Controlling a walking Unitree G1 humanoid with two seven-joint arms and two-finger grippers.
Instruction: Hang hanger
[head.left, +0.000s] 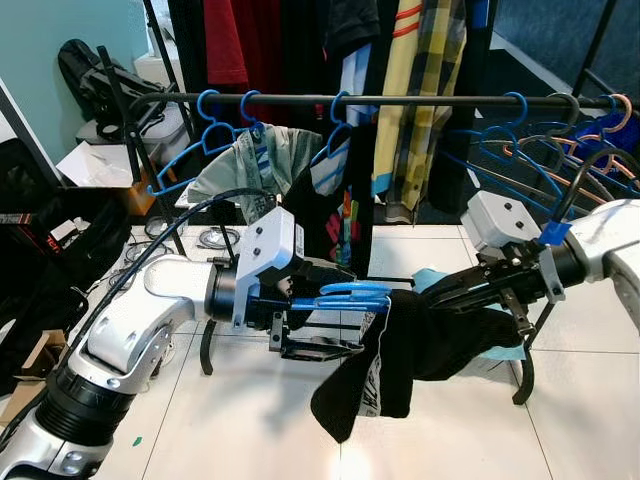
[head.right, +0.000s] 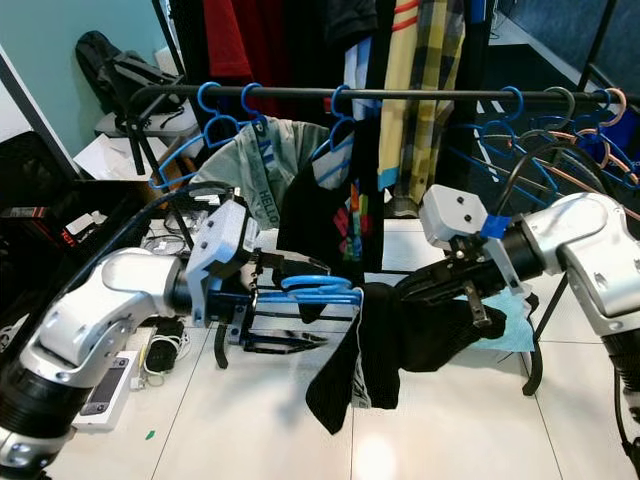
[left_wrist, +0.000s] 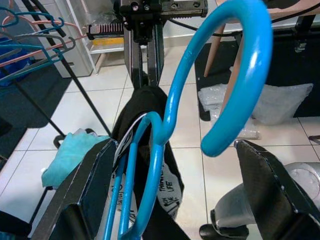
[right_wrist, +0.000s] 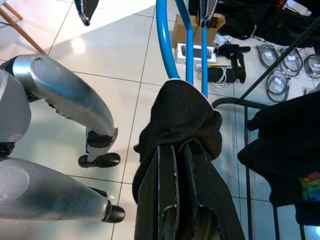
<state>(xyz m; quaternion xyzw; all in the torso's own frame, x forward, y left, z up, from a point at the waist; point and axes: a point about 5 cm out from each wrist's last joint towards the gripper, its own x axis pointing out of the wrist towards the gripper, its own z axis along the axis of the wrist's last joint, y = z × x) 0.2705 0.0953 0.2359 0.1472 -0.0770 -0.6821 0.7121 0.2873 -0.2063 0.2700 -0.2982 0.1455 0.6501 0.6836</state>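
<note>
A blue hanger (head.left: 345, 293) lies level in front of the black rail (head.left: 420, 100), bare shoulder end toward my left arm. A black garment (head.left: 400, 350) with white print is draped over its far end and droops down. My left gripper (head.left: 350, 312) is open, one finger above and one below the hanger near its bare end. From the other side, my right gripper (head.left: 455, 292) is shut on the black garment (right_wrist: 175, 115) where it wraps the hanger bars (right_wrist: 192, 45). Both grippers sit below the rail.
The rail carries several blue hangers (head.left: 215, 125), a grey garment (head.left: 255, 160), a black printed shirt (head.left: 335, 215) and a yellow plaid shirt (head.left: 425, 90). More hangers (head.left: 570, 150) crowd its right end. A teal cloth (head.left: 430, 278) hangs behind the garment. Bags, boxes and cables (head.left: 215, 238) litter the floor on the left.
</note>
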